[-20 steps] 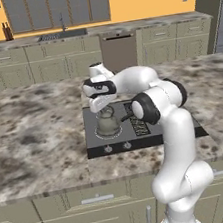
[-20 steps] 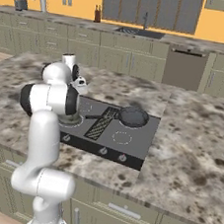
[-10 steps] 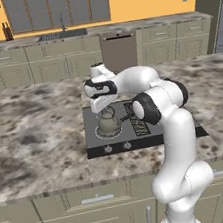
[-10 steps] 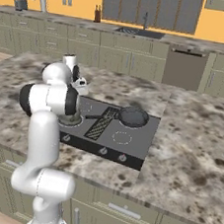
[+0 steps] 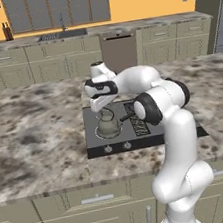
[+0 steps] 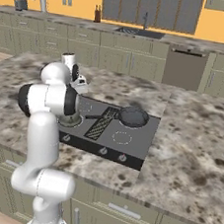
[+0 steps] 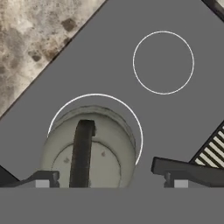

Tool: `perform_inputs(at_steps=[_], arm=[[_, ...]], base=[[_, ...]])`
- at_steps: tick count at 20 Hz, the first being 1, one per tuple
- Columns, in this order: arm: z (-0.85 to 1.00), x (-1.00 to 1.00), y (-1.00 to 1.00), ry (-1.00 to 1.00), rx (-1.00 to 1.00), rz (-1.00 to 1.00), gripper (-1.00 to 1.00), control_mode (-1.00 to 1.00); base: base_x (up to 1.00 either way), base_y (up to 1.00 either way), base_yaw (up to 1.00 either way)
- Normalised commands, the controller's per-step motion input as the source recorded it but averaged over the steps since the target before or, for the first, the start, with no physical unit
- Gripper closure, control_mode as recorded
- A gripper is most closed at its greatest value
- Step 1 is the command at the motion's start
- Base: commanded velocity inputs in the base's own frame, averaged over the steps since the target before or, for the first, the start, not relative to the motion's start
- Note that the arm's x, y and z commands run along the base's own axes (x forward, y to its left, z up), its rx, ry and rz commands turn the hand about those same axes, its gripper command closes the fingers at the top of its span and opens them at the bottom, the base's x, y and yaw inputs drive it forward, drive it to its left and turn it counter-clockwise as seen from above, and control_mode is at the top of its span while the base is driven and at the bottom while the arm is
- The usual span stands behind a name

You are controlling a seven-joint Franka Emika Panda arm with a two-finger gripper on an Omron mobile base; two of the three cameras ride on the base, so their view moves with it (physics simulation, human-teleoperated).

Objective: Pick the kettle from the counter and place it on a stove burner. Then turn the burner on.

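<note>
Just popped my gripper (image 7: 105, 177) open compared to a second ago, fingers now spread either side of the handle. Kettle (image 5: 108, 125) sits released inside the near-left stove burner (image 7: 95, 131) ring, so I reckon the knob's next.

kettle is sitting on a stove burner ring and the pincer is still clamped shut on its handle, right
Not quite. The kettle does sit on a stove burner ring, but the pincer is open: in the hand view its tips stand wide apart on either side of the handle, gripping nothing.
</note>
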Motion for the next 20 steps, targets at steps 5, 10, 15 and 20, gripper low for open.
perform_inputs(at_steps=[5,10,15,20], arm=[[0.29,-0.16,0.00,-0.10,0.04,-0.01,-1.00,-1.00],[0.30,-0.56,0.00,-0.10,0.14,-0.01,-1.00,-1.00],[0.00,-1.00,0.00,-0.02,0.14,-0.13,-1.00,-1.00],[-0.15,-1.00,-0.06,0.00,0.08,-0.32,-1.00,-1.00]], base=[[0.00,0.00,0.00],[0.00,0.00,0.00],[0.00,0.00,0.00],[0.00,0.00,0.00]])
